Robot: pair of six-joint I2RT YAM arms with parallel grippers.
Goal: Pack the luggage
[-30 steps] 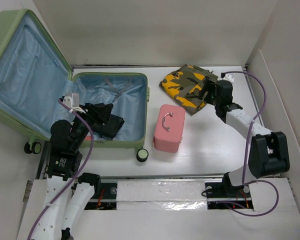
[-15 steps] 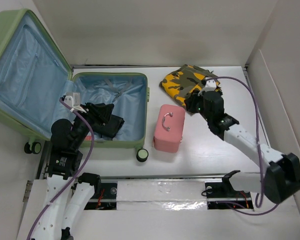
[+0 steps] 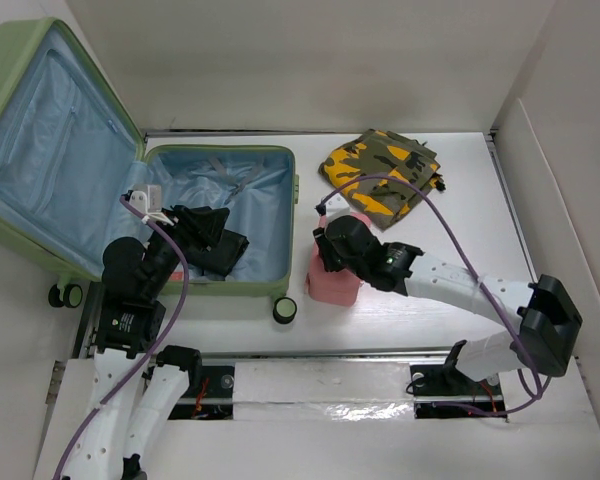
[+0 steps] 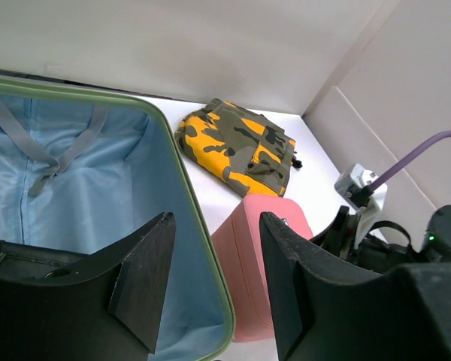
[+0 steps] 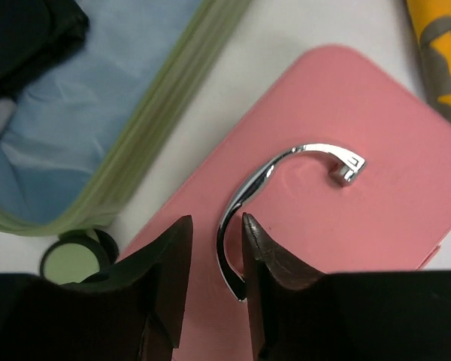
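Observation:
The luggage (image 3: pixel 220 150) lies open at the left, pale green with blue lining, lid (image 3: pixel 50 150) tilted back. Its rim also shows in the left wrist view (image 4: pixel 188 195) and the right wrist view (image 5: pixel 173 105). My left gripper (image 3: pixel 205 232) hangs over the near part of the lower half, open and empty (image 4: pixel 214 226). A dark item (image 3: pixel 230 258) lies in the luggage under it. My right gripper (image 3: pixel 330 245) is low over the pink case (image 3: pixel 330 285). Its jaws (image 5: pixel 216 226) stand slightly apart, either side of the near end of the metal handle (image 5: pixel 286 162).
A folded camouflage cloth (image 3: pixel 380 175) lies at the back right of the table, also in the left wrist view (image 4: pixel 237 147). A luggage wheel (image 3: pixel 285 310) sits beside the pink case's near left corner. White walls enclose the table at the back and right.
My right arm has swung left and down from the camouflage cloth to the pink case, its jaws now around the handle. The left arm has not moved.

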